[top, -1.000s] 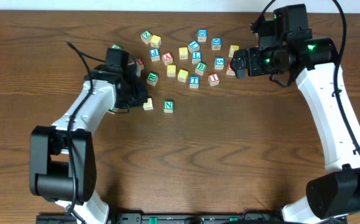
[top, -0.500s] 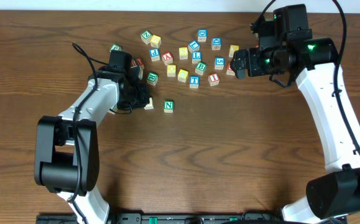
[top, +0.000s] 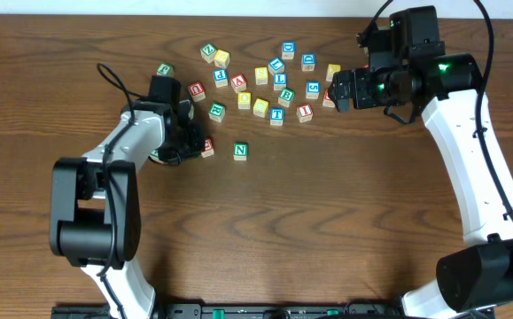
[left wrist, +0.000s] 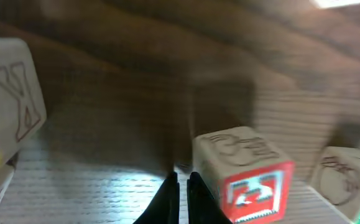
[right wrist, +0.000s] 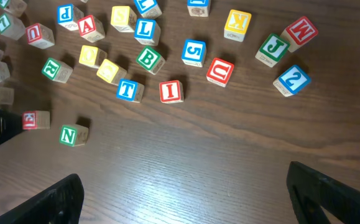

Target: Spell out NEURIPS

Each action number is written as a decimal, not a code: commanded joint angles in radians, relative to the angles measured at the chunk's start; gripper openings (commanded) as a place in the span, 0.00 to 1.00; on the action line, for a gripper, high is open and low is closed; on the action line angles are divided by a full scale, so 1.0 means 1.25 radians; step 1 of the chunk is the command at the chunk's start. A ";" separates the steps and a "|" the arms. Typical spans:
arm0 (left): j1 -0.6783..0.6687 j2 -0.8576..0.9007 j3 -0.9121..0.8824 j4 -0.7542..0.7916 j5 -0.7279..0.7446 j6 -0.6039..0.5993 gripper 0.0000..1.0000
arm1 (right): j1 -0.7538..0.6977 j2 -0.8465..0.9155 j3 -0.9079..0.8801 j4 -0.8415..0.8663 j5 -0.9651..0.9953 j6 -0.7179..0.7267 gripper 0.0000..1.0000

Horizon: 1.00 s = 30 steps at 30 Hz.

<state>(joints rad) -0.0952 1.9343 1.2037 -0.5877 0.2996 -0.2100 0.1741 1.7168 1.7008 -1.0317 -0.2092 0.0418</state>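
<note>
Item: NEURIPS letter blocks. N block (top: 240, 151) alone on surface (top: 345, 230), below pile (top: 279, 81). Left claw (left wrist: 180, 186) pressed together, pinching nothing, just beside red block (left wrist: 249, 177), letter unclear. Right claw (top: 336, 93) spread over pile. Step: prob. 2nd letter. Next: line up w/ N.

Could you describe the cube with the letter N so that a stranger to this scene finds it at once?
On the wooden table, look at the crowd of lettered cubes at the far side. Two cubes lie apart on its near side; the N cube is the one farther from the left gripper. Its top shows green, its neighbour red.
</note>
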 commanded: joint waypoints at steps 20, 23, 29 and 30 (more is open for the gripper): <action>-0.017 -0.046 0.023 0.045 -0.043 0.048 0.08 | 0.004 -0.003 0.013 0.007 0.000 0.008 0.99; -0.031 -0.045 0.023 0.062 -0.043 0.048 0.08 | 0.004 -0.003 0.013 0.005 0.000 0.008 0.99; -0.063 -0.045 0.023 0.068 -0.042 0.060 0.08 | 0.004 -0.003 0.013 -0.001 0.000 0.007 0.99; -0.066 -0.045 0.023 0.068 -0.040 0.065 0.08 | 0.004 -0.003 0.013 -0.001 0.000 0.008 0.99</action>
<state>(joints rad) -0.1616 1.8931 1.2175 -0.5034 0.2558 -0.1589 0.1741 1.7168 1.7008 -1.0290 -0.2092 0.0418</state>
